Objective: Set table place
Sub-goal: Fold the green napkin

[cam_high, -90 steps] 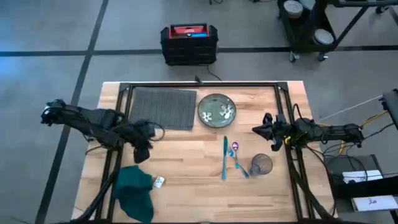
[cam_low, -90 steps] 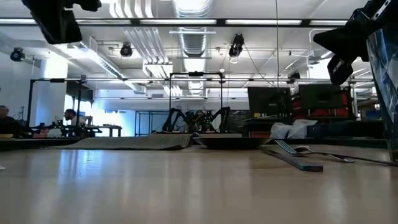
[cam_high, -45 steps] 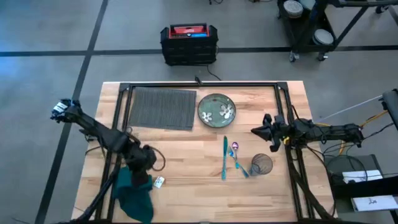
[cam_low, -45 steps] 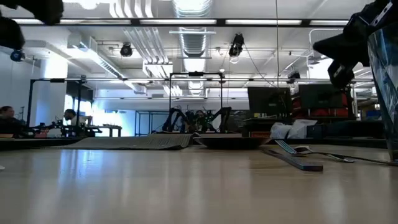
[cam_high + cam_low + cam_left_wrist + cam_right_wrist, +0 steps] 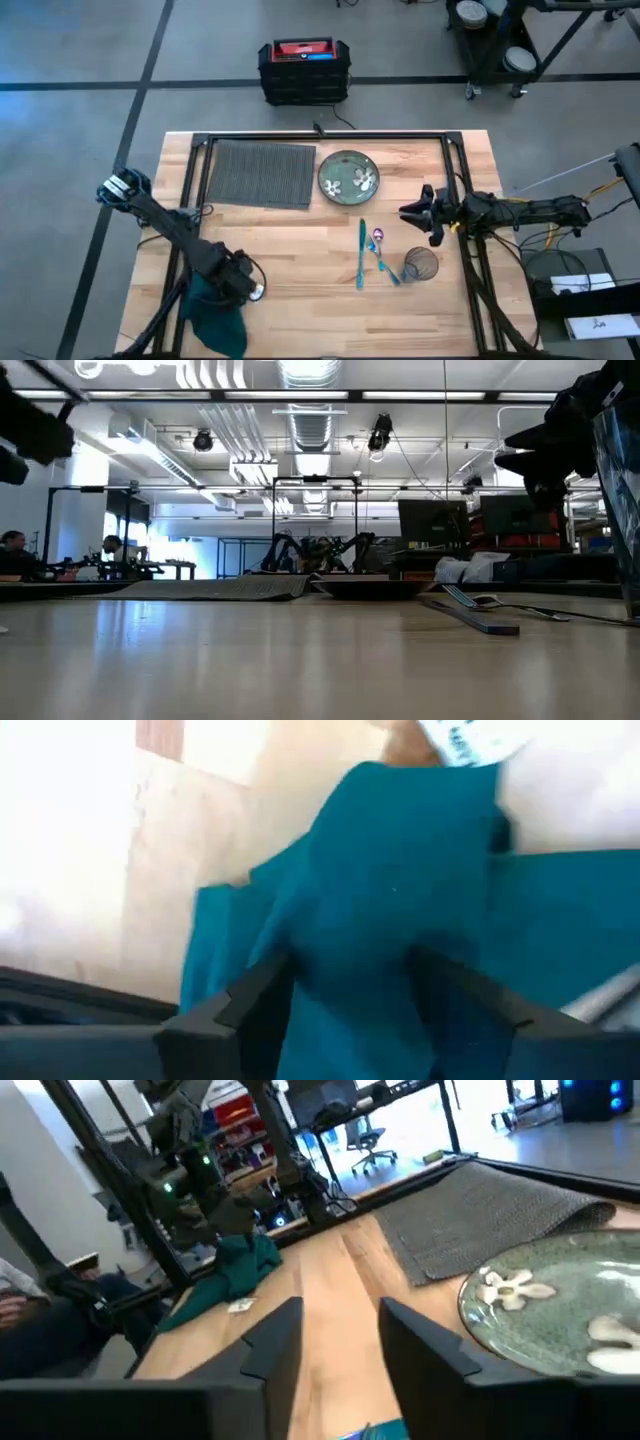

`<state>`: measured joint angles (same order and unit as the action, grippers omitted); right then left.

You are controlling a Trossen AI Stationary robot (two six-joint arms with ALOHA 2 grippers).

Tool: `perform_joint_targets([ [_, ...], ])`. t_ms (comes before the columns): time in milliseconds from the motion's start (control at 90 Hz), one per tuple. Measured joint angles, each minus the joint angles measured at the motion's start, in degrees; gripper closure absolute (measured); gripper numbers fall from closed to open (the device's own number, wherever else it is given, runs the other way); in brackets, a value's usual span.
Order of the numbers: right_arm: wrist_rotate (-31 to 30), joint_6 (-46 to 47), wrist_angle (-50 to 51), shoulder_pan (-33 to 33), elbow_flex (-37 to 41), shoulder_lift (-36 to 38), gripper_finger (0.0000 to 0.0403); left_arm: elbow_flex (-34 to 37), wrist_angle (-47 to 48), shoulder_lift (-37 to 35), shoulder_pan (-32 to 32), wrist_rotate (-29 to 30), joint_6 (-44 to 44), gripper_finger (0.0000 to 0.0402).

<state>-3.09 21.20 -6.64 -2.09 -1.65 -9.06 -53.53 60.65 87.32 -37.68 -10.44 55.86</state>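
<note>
The left claw (image 5: 232, 283) hangs over the crumpled green napkin (image 5: 215, 310), fingers apart with cloth between them but not clamped. A small white tag (image 5: 257, 292) lies just beside it; its print is unreadable. The right claw (image 5: 412, 213), fingers apart, waits near the plate (image 5: 348, 176). The placemat (image 5: 262, 174) lies on the table (image 5: 300, 250), beyond the left claw.

left gripper (image 5: 232, 283) over green napkin (image 5: 218, 312), placemat (image 5: 262, 174) beside plate (image 5: 348, 176)
</note>
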Motion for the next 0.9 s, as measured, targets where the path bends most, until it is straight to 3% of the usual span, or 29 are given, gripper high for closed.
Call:
perform_joint_targets([
  [200, 0.0, -3.3, 0.0, 0.0, 0.0, -0.1, 0.0229, 2.7, -5.2, 4.0, 1.3, 0.2, -3.7, 0.0386],
  [344, -0.1, -4.8, 0.1, 0.0, -2.8, -0.7, 0.0231, 0.6, -5.8, 2.3, 4.6, 2.9, -5.6, 0.0398],
  [522, -2.3, -11.4, 0.1, 0.0, -10.3, -5.8, 0.0250, -3.9, -6.7, -4.2, 10.9, 17.2, -10.2, 0.0400],
  [678, -3.1, -15.5, 0.4, 0.0, -16.7, -16.6, 0.0268, -4.5, -14.9, -9.6, 17.9, 25.9, -18.8, 0.0401],
  [900, -3.1, -15.2, 0.5, 0.0, -25.5, -38.9, 0.0272, -4.0, -28.8, -11.2, 25.2, 26.6, -30.8, 0.0401],
])
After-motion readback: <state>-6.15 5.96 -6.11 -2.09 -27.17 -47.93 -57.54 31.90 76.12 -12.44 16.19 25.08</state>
